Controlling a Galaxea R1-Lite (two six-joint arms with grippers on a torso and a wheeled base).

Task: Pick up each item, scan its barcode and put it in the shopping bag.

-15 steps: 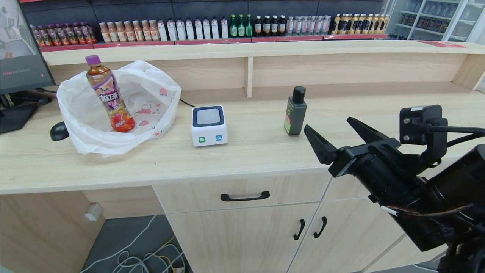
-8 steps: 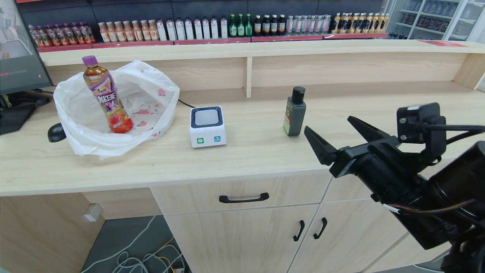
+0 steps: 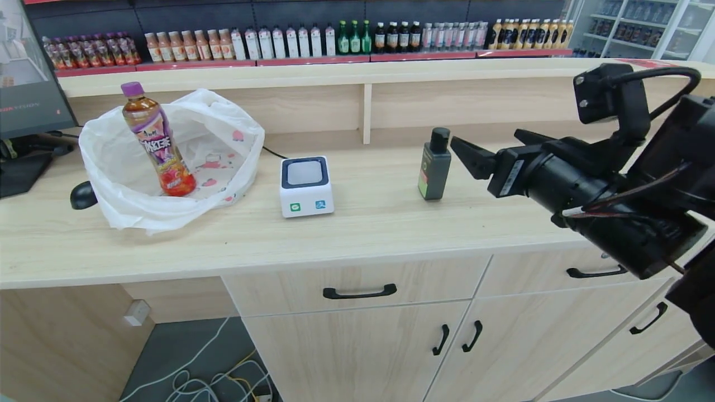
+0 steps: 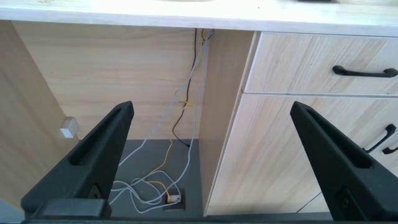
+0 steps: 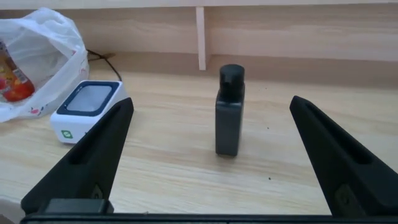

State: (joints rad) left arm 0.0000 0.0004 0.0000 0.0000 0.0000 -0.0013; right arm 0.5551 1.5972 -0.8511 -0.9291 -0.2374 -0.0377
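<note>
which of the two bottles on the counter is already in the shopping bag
The purple-capped tea bottle, leaning inside the white shopping bag. The dark black-capped bottle stands outside it on the counter.

On your counter (image 3: 357, 234), the shopping bag (image 3: 223, 128) sat toward the left, and a drink bottle (image 3: 159, 145) stood tilted inside it. A mouse (image 3: 84, 195) lay just beside the bag's left side, with a monitor (image 3: 31, 72) behind it at the far left. The scanner (image 3: 306, 185) sat just right of the bag. The flask (image 3: 434, 164) stood upright further right, well apart from the scanner. Your right gripper (image 3: 485, 137) hung just right of the flask, clear of it. Your left gripper (image 4: 211, 109) was in front of the counter, higher than its top, facing the cabinet front.
</note>
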